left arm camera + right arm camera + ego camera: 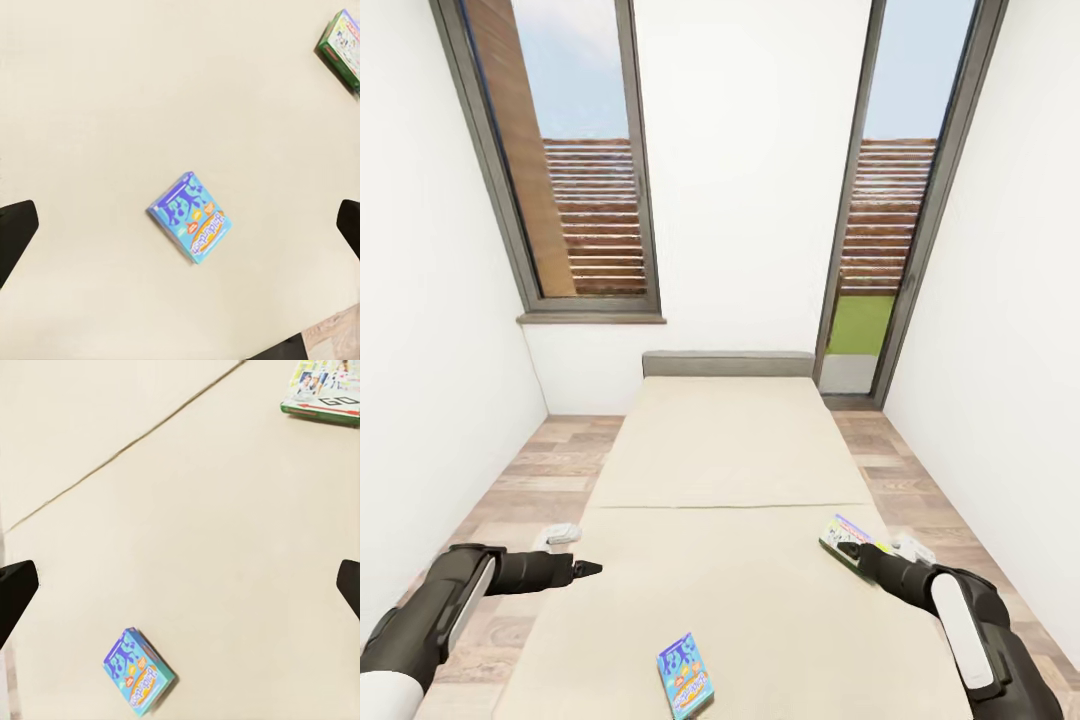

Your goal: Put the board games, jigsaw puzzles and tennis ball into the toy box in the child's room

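While flat on bed (730,450), two board games (685,675)

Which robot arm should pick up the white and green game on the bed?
Probably the right one. Its tool is right beside the white and green game near the bed's right edge, while the left tool hangs across the mattress.

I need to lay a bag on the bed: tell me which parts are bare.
Bare: the cream mattress from the grey headboard to the seam. The near half holds a blue game box and a green-edged white game box at the right edge.
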Robot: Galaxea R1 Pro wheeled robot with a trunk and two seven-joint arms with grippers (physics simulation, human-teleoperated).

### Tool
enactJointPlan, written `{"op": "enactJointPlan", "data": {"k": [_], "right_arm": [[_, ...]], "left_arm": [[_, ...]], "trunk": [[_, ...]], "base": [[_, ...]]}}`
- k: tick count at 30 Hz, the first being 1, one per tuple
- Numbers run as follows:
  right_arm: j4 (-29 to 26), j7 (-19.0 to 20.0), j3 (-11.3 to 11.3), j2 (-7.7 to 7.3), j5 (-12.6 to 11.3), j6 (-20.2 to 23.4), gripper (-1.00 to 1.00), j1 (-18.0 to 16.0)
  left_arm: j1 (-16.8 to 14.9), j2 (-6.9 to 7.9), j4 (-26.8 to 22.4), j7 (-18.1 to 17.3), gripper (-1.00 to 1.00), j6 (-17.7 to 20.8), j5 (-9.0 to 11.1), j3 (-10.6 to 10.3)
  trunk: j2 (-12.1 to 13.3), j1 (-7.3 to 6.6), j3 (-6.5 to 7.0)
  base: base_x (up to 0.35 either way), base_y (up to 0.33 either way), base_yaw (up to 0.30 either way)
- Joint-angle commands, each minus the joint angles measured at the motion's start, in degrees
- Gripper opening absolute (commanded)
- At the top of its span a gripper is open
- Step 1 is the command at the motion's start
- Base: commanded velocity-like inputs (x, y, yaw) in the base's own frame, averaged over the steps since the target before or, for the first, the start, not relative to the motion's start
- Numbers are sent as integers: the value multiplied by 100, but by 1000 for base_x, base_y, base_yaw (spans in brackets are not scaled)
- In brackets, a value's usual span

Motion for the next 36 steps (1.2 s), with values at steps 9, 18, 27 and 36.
{"op": "enactJointPlan", "data": {"k": [9, 18, 27, 36], "right_arm": [[-445, 16, -3, 8, -2, 339, 100, 26], [-775, 152, -12, -6, -3, 394, 100, 228], [-1159, 869, -48, -50, 5, 571, 100, 463], [-1270, 1573, -60, -66, 15, 626, 100, 547]], "left_arm": [[-14, -290, 35, 702, 100, -74, 3, 10], [-22, -729, 259, 1288, 100, -322, 5, 10], [-48, -1285, 747, 1862, 100, -667, 5, 10], [-366, -1992, 1460, 3199, 100, -1263, 11, 14]], "trunk": [[-14, 4, -98], [-14, 4, -183], [-14, 4, -267], [-14, 4, -352]], "base": [[0, 0, 0], [0, 0, 0], [0, 0, 0], [0, 0, 0]]}}
